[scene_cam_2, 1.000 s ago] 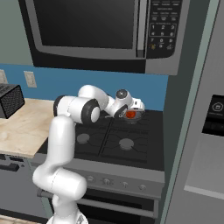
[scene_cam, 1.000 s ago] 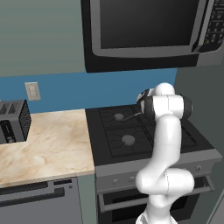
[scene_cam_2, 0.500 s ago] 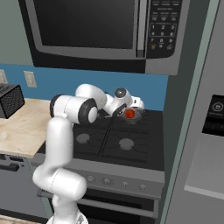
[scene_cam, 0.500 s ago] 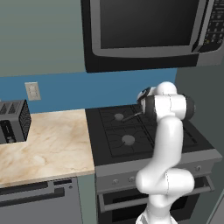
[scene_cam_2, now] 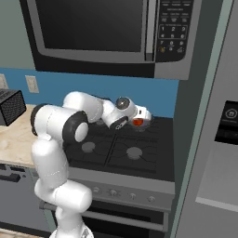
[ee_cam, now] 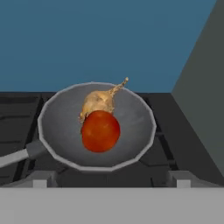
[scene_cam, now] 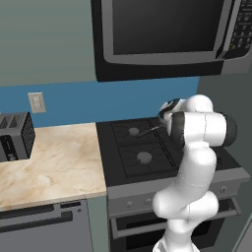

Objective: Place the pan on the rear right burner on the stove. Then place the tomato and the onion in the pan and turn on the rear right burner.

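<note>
The dark grey pan [ee_cam: 59, 127] sits on the black grate at the stove's [scene_cam_2: 122, 157] back right, hiding the rear right burner under it. Its handle [ee_cam: 16, 156] points left in the hand view. Inside the pan, the red tomato [ee_cam: 100, 131] lies against the tan onion [ee_cam: 98, 102], which is just behind it. My gripper [scene_cam_2: 142, 115] hovers just above and in front of the pan, open, holding nothing. From the right base view the tomato [scene_cam_2: 138, 122] shows below the hand. The pan handle [scene_cam: 150, 130] shows left of the arm.
A microwave [scene_cam: 162, 34] hangs low over the stove. The tall fridge side [scene_cam_2: 211, 139] walls off the right. To the left is a marble counter [scene_cam: 54, 162] with a toaster [scene_cam: 15, 135]. Knobs [scene_cam_2: 123, 194] line the stove's silver front panel.
The hand has shifted only very slightly over the pan. The tomato and the onion lie still in the pan.
</note>
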Controlling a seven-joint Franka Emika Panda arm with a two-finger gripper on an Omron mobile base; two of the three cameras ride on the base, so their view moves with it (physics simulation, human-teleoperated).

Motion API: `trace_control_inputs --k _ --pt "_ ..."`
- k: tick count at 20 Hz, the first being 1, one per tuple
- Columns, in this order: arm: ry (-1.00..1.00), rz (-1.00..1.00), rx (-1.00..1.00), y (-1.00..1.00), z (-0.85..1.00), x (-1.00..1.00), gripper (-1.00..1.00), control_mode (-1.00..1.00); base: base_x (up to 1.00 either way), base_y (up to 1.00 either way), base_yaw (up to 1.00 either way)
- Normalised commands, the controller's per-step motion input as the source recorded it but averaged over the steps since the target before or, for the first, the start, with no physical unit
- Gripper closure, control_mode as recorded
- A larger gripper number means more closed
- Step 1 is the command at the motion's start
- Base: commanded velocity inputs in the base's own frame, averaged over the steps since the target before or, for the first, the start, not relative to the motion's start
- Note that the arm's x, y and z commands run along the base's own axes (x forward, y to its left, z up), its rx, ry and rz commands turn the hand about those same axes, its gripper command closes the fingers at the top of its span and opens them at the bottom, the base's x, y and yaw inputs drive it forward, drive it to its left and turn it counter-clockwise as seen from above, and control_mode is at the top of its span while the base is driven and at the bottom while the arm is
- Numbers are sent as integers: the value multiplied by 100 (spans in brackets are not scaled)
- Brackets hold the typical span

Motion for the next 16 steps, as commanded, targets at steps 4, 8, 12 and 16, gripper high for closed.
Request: trace_control_inputs --k 4,8,12,16 --pt "-13 0 0 0 81 -82 -100 -100 0 0 0" --pt "-10 0 0 0 80 -77 -100 -100 0 0 0" --pt "-1 0 2 0 58 -92 -100 -100 0 0 0" --pt "0 0 4 -1 48 -99 -100 -100 0 0 0"
